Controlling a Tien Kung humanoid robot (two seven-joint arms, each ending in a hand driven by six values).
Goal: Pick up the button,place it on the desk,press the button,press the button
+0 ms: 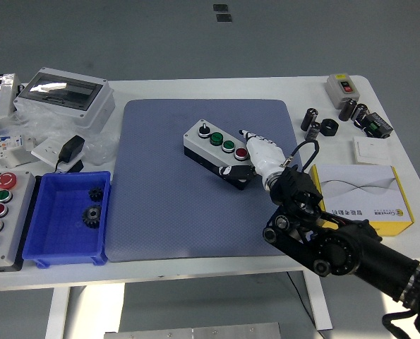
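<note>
A grey button box (pixel 218 146) with a black selector, two green buttons and a red button lies at an angle on the blue mat (pixel 167 205). My right hand (pixel 255 154) is at the box's right end, white fingers curled around that end next to the red button (pixel 241 152), one finger pointing up-left. The black right arm (pixel 337 244) comes in from the lower right. The left arm is out of view.
A blue bin (pixel 49 244) with two black gears sits at the left, beside a larger grey button panel (pixel 1 215). A grey enclosure (pixel 65 94), bags and an adapter fill the back left. A yellow-white box (pixel 368 192), black cylinders (pixel 319 123) and a small switch box (pixel 342 88) stand right.
</note>
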